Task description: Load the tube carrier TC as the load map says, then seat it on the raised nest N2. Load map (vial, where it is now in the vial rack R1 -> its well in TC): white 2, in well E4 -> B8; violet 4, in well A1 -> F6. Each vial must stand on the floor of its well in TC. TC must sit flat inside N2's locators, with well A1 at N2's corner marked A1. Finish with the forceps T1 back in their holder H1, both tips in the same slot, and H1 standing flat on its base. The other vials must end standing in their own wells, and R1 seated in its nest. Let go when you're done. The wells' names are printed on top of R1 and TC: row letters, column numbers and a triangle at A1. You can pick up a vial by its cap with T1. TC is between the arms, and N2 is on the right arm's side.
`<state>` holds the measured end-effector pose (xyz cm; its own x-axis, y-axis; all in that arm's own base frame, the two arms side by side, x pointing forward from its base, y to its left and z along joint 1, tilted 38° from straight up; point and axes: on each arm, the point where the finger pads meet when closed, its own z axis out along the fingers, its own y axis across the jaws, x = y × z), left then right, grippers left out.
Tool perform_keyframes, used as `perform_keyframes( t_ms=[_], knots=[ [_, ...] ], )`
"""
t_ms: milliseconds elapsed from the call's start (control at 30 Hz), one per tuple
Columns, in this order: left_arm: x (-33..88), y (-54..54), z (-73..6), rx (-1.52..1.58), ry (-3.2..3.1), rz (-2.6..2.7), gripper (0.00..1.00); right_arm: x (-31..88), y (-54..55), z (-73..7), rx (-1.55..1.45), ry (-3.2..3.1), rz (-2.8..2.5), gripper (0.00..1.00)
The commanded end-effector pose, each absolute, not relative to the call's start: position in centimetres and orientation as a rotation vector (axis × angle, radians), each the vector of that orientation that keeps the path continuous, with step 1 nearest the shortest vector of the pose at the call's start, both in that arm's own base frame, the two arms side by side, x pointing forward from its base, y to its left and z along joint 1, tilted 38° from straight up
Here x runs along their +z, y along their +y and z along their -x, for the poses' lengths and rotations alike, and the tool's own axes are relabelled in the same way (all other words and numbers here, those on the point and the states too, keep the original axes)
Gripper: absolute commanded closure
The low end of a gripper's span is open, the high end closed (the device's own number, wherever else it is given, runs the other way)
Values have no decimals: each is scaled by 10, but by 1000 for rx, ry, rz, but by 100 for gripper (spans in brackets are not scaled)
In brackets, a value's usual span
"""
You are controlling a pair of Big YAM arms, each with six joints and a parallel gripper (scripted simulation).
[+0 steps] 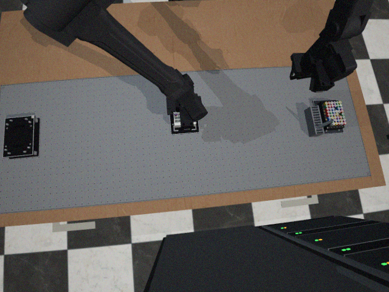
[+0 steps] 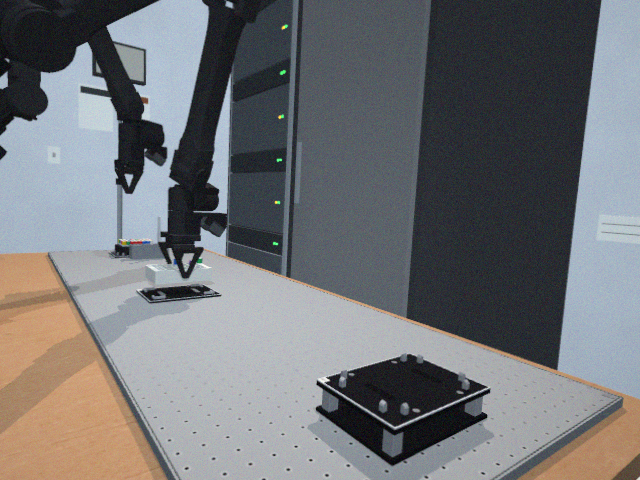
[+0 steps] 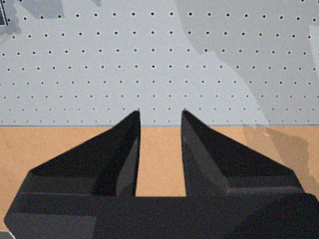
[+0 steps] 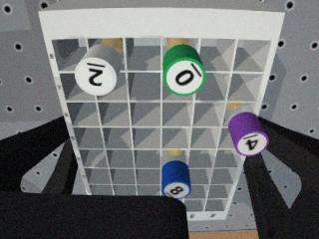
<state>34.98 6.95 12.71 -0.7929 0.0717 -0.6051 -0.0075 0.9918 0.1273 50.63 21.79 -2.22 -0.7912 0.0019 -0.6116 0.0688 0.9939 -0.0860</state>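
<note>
Blue-grey board (image 1: pixel 125 163) (image 2: pixel 268 361) (image 3: pixel 150 65) with lots of little holes lies on the brown table (image 1: pixel 94 207) (image 2: pixel 31 330) in front of you. Your right gripper (image 1: pixel 188 122) (image 2: pixel 180 269) (image 4: pixel 160 119) has its fingers wide apart, squeezing the tube carrier (image 1: pixel 177 119) (image 2: pixel 160 274) (image 4: pixel 159 22) by its two sides. You can see four vials in it: white 2 (image 4: pixel 96 77), green 0 (image 4: pixel 184 75), violet 4 (image 4: pixel 249 134) and blue 8 (image 4: pixel 175 180). The carrier is up just over the flat black nest (image 1: pixel 185 132) (image 2: pixel 211 295), with a gap under it. Your left gripper (image 1: pixel 293 75) (image 2: pixel 128 192) (image 3: pixel 160 119) is a little bit open and has nothing in it. Near it are the vial rack (image 1: pixel 332 113) (image 2: pixel 121 251), full of bright caps, and the grey holder (image 1: pixel 309 122) (image 2: pixel 144 251) right beside the rack. Well apart from the carrier, at the other end, is the raised nest N2 (image 1: pixel 19 136) (image 2: pixel 403 387), with no carrier on it yet
</note>
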Motion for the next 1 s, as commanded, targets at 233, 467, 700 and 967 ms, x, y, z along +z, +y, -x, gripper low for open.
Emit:
perform_keyframes(
  t_ms=[233, 467, 700, 967],
  knots=[
    [137, 70, -355, 167, 2462, -39, 75, -7, 231, -502, -113, 2465, -38, 100],
    [137, 70, -355, 167, 2462, -39, 75, -6, 230, -496, -118, 2469, -39, 100],
    [137, 70, -355, 167, 2462, -39, 75, 1, 231, -492, -118, 2469, -39, 100],
    [137, 70, -355, 167, 2462, -39, 75, 11, 232, -483, -118, 2469, -39, 100]
  ],
)
